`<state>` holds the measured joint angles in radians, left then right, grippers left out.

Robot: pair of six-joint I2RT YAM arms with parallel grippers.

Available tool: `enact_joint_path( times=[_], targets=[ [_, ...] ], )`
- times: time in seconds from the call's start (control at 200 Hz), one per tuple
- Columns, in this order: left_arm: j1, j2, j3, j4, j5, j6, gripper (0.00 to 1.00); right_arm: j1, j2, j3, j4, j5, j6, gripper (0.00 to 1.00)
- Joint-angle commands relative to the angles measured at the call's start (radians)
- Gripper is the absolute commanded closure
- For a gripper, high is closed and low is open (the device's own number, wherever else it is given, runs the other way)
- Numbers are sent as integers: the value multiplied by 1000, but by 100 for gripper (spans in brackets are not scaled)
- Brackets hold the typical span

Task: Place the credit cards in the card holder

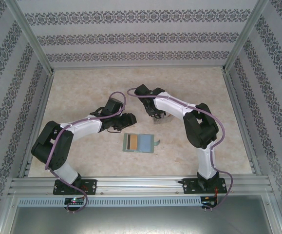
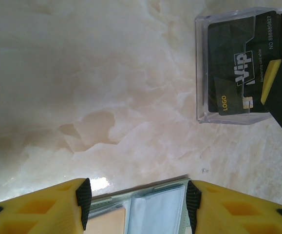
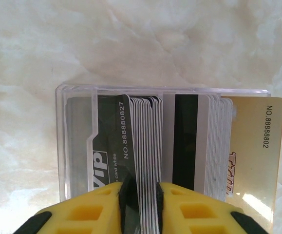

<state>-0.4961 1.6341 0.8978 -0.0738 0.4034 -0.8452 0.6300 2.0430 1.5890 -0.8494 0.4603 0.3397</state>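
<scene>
Closing on a few cards (image 3: 148, 136), seemingly stiff, light and slick, by their upper edges as they are standing in the clear box (image 3: 60, 146), the right claw (image 3: 141, 195) is open narrow while the left claw (image 2: 139, 201) is hovering wide over the holder (image 1: 139, 143) nearby.

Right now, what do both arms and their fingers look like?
Both the left arm and right arm have white shells, black joints and black bases, each carrying a lilac cable. The fingers are yellow plastic with rectangular cut-outs and black pads.
</scene>
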Motion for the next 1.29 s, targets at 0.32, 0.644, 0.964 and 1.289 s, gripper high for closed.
enact_joint_path(
  times=[0.32,0.644,0.964,1.289],
  targets=[
    [11,18,-7,14,14,-11,44,-8,-54,-28,-20,44,6,88],
    [11,18,-11,16,16,-12,44,-10,-83,-44,-16,44,10,96],
    [11,12,-13,19,20,-16,44,-11,-147,-49,-8,-29,21,100],
    [45,-6,-32,97,117,-62,43,-22,-340,-168,123,-257,122,100]
  ],
)
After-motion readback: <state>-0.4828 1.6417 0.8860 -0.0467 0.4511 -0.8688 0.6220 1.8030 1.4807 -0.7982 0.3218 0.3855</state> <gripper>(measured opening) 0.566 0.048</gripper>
